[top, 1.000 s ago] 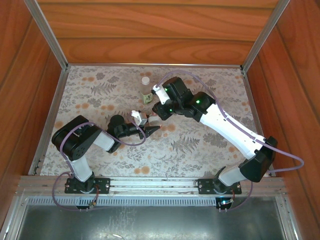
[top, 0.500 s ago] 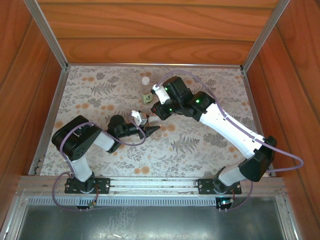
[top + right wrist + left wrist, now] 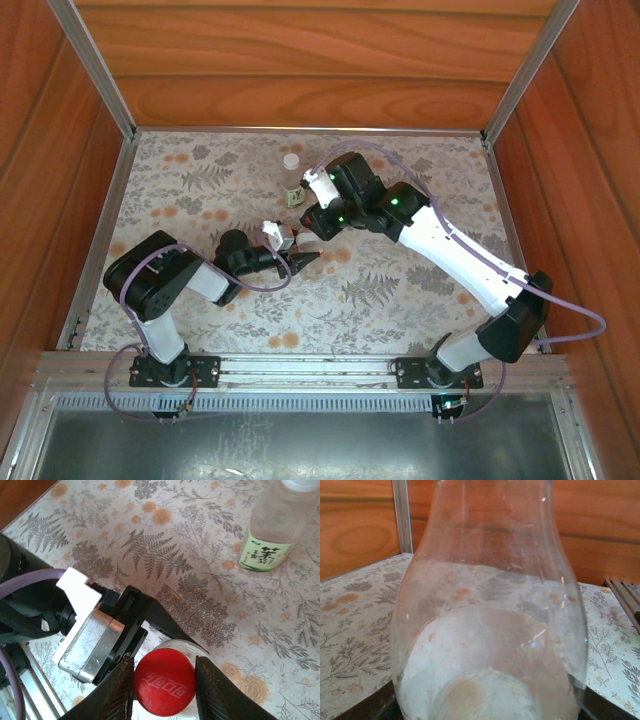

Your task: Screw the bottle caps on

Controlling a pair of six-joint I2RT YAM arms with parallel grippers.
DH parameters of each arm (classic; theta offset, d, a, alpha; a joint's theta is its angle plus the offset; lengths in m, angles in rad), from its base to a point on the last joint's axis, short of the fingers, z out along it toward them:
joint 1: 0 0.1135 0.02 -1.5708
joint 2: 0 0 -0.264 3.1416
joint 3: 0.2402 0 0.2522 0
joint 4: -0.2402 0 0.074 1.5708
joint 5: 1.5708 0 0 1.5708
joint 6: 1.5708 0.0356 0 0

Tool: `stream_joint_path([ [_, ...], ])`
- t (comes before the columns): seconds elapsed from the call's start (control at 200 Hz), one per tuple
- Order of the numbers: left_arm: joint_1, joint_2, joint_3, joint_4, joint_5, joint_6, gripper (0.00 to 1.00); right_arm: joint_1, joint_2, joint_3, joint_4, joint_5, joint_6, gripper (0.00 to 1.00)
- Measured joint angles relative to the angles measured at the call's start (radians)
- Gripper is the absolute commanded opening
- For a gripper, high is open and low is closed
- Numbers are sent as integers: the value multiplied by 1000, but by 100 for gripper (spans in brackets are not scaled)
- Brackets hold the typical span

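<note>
My left gripper (image 3: 296,252) lies low over the table and is shut on the short clear bottle (image 3: 487,605), which stands upright between its dark fingers (image 3: 365,711). A red cap (image 3: 164,681) sits on that bottle's neck, and the clear shoulder (image 3: 199,649) shows just beyond it. From above, my right gripper (image 3: 164,682) is shut on the red cap, one finger on each side. The second bottle (image 3: 270,532), with a green-yellow label, stands upright farther back with a white cap (image 3: 301,484) on top; it shows in the top view too (image 3: 292,182).
The floral tablecloth (image 3: 400,290) covers the table, with wooden walls (image 3: 320,70) on three sides and metal posts (image 3: 100,80) at the back corners. The labelled bottle stands close behind the right wrist (image 3: 345,195). A purple cable (image 3: 250,285) loops beside the left arm.
The right wrist has shifted very slightly over the bottle. The left arm and both bottles stay where they were.
</note>
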Motion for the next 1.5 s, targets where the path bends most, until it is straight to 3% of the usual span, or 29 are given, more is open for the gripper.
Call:
stream_joint_path([
  [0.925, 0, 0, 0, 0, 3, 0, 57, 0, -24, -33, 29, 1, -14, 37],
  [1.499, 0, 0, 0, 0, 2, 0, 57, 1, -28, -38, 31, 0, -14, 42],
])
